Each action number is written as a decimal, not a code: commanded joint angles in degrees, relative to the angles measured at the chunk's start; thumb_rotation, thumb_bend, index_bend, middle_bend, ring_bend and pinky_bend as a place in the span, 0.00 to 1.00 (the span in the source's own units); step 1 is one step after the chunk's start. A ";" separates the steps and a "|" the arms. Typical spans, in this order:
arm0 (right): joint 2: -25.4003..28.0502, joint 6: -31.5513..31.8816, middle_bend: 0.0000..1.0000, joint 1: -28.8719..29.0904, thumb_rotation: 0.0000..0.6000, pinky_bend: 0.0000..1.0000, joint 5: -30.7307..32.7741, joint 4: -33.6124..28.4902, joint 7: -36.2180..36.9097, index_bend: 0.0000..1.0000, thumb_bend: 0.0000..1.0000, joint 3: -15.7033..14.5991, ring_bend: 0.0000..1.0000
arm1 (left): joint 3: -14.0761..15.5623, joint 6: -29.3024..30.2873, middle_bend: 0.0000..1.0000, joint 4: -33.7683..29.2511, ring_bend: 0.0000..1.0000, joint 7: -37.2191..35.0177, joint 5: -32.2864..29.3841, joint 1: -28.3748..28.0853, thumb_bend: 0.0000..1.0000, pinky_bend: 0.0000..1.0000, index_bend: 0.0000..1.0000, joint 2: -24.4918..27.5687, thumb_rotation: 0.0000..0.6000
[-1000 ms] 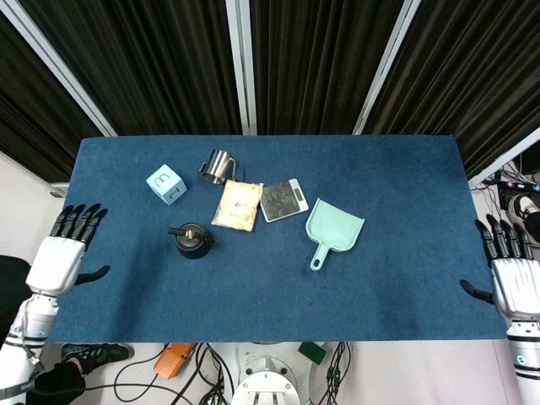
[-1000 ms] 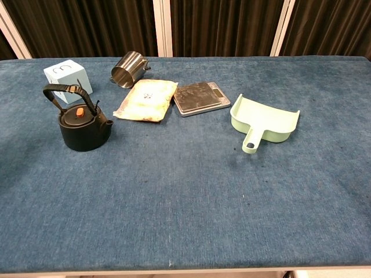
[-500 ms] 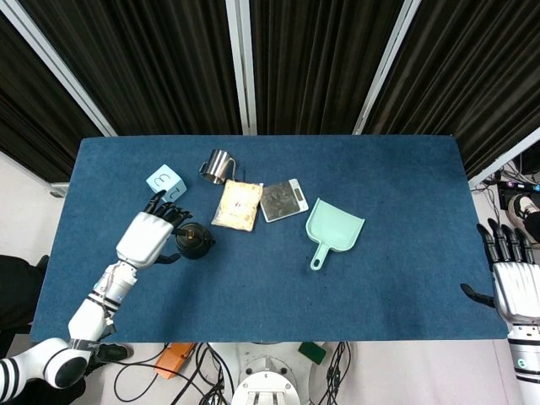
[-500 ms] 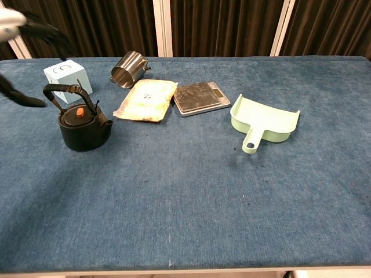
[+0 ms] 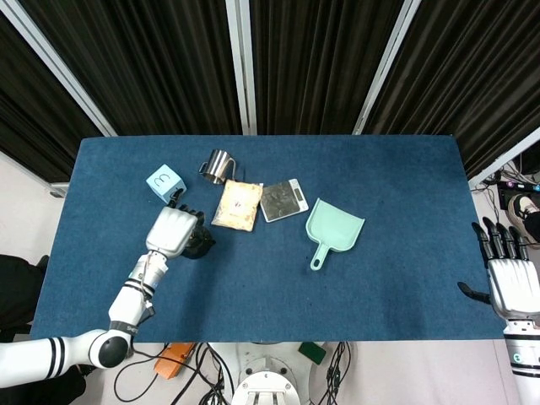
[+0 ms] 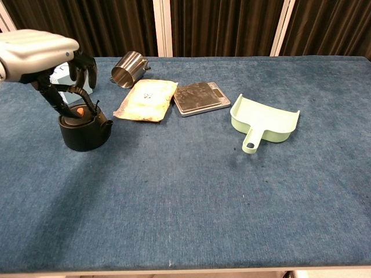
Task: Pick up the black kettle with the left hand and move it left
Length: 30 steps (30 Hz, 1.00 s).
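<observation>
The black kettle (image 6: 86,130), with an orange knob on its lid, stands on the blue table left of centre. My left hand (image 6: 40,55) hovers right over it, thumb down on one side of the upright handle (image 6: 78,92) and fingers on the other, without a closed grip. From the head view, the left hand (image 5: 173,229) covers most of the kettle (image 5: 201,245). My right hand (image 5: 506,283) stays off the table's right edge, fingers spread and holding nothing.
A blue cube (image 5: 165,182) sits just behind the kettle. A steel cup (image 6: 127,68), a pale packet (image 6: 146,99) and a kitchen scale (image 6: 199,97) lie to its right. A green dustpan (image 6: 264,123) lies further right.
My left hand has swung in from the table's left edge to above the kettle, its fingers now straddling the handle. The kettle has not moved. The right hand is unchanged.
</observation>
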 commanded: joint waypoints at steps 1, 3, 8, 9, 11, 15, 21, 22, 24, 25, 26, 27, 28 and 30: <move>-0.02 -0.15 0.00 0.07 1.00 0.00 0.16 0.09 0.03 0.00 0.06 0.05 0.00 | 0.58 0.78 0.50 0.00 0.40 0.80 -1.97 -0.78 0.10 0.00 0.44 -0.49 0.98; -0.04 -0.39 0.00 0.16 1.00 0.00 0.34 0.16 0.03 0.00 0.06 0.06 0.00 | 0.94 1.02 0.50 -0.23 0.40 0.91 -2.97 -1.06 0.10 0.00 0.44 -0.50 0.98; -0.23 -0.75 0.00 0.41 1.00 0.00 0.44 0.36 0.12 0.00 0.06 0.08 0.00 | 1.99 1.47 0.53 -0.19 0.41 1.21 -4.18 -1.90 0.10 0.00 0.46 -0.91 0.96; -0.25 -0.79 0.00 0.42 1.00 0.00 0.47 0.42 0.14 0.00 0.06 0.08 0.00 | 2.15 1.58 0.53 -0.17 0.42 1.24 -4.28 -2.03 0.10 0.00 0.47 -0.94 0.96; -0.26 -0.85 0.00 0.44 1.00 0.00 0.53 0.43 0.12 0.00 0.06 0.07 0.00 | 2.53 1.92 0.53 0.07 0.42 1.39 -4.42 -2.24 0.09 0.00 0.49 -1.04 0.95; -0.33 -0.95 0.00 0.47 1.00 0.00 0.68 0.56 0.24 0.00 0.06 0.05 0.00 | 3.11 2.31 0.55 0.15 0.44 1.08 -4.97 -2.60 0.09 0.00 0.51 -0.94 0.93; -0.42 -1.20 0.00 0.59 1.00 0.00 0.83 0.53 0.17 0.00 0.06 0.03 0.00 | 4.01 2.42 0.57 0.44 0.45 0.42 -5.61 -3.00 0.09 0.00 0.55 -0.83 0.92; -0.45 -1.25 0.00 0.61 1.00 0.00 0.89 0.54 0.16 0.00 0.06 0.03 0.00 | 4.23 2.41 0.57 0.63 0.46 0.34 -5.55 -3.05 0.09 0.00 0.55 -0.86 0.92; -0.46 -1.38 0.00 0.67 1.00 0.00 0.99 0.53 0.10 0.00 0.06 0.03 0.00 | 4.56 2.43 0.58 1.08 0.46 0.19 -5.52 -3.23 0.09 0.00 0.55 -1.04 0.92; -0.47 -1.43 0.00 0.70 1.00 0.00 1.02 0.52 0.05 0.00 0.06 0.03 0.00 | 4.60 2.46 0.58 1.24 0.46 0.09 -5.61 -3.32 0.09 0.00 0.56 -1.12 0.92; -0.48 -1.46 0.00 0.71 1.00 0.00 1.03 0.49 0.01 0.00 0.06 0.01 0.00 | 4.64 2.53 0.59 1.32 0.47 -0.02 -5.61 -3.38 0.09 0.00 0.57 -1.16 0.91; -0.50 -1.44 0.00 0.72 1.00 0.00 1.00 0.46 0.00 0.00 0.06 0.00 0.00 | 4.70 2.61 0.59 1.34 0.47 -0.20 -5.61 -3.45 0.09 0.00 0.57 -1.18 0.91; -0.52 -1.43 0.00 0.72 1.00 0.00 1.01 0.47 0.00 0.00 0.06 0.00 0.00 | 4.79 2.64 0.61 1.33 0.49 -0.38 -5.53 -3.48 0.09 0.00 0.59 -1.18 0.90; -0.53 -1.48 0.00 0.74 1.00 0.00 1.15 0.46 -0.08 0.00 0.06 0.04 0.00 | 5.06 2.41 0.64 1.17 0.51 -1.04 -5.30 -3.53 0.09 0.00 0.62 -1.07 0.90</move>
